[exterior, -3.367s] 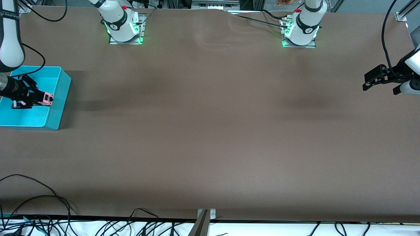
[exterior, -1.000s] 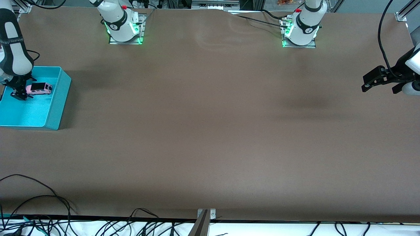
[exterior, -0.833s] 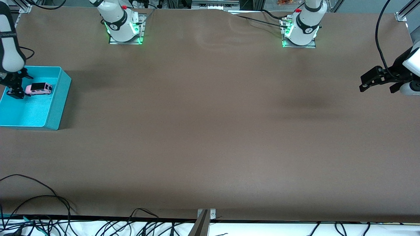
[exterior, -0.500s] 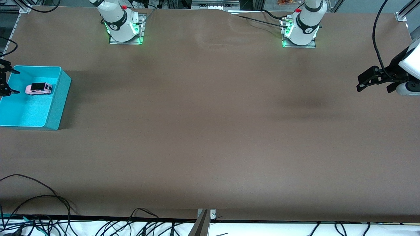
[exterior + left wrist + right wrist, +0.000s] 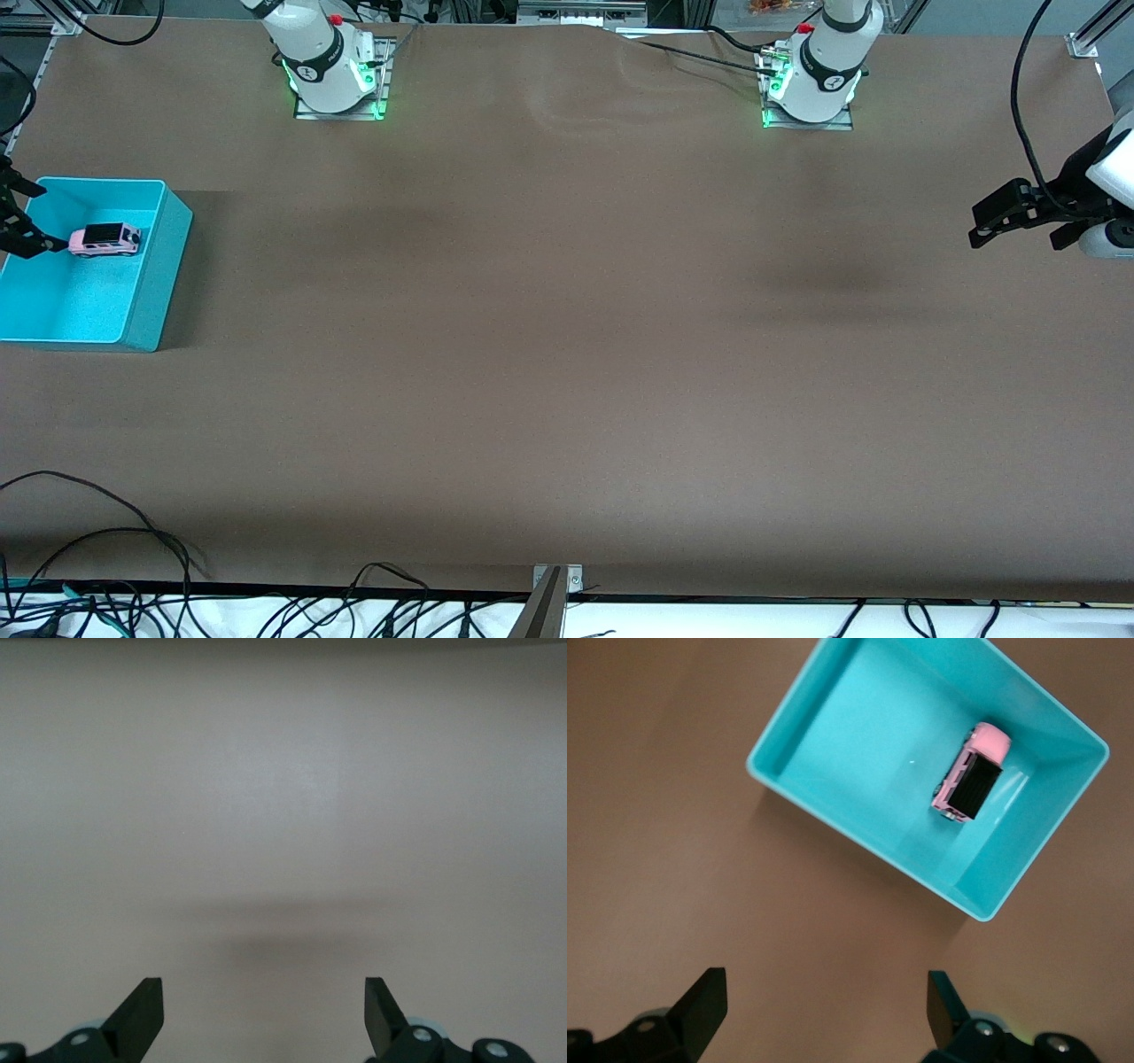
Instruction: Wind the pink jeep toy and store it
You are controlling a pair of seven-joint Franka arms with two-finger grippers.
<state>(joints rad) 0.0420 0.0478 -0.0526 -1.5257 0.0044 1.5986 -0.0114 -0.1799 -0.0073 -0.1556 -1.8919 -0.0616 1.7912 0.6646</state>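
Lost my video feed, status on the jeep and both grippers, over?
Pink jeep toy upright in turquoise bin, untouched. Right gripper open, empty, at the bin's edge. Left gripper open, empty, waiting at its end. Nothing in the way.

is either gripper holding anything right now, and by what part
Nothing is held. The jeep lies loose in the bin; the right gripper and left gripper are both open and empty.
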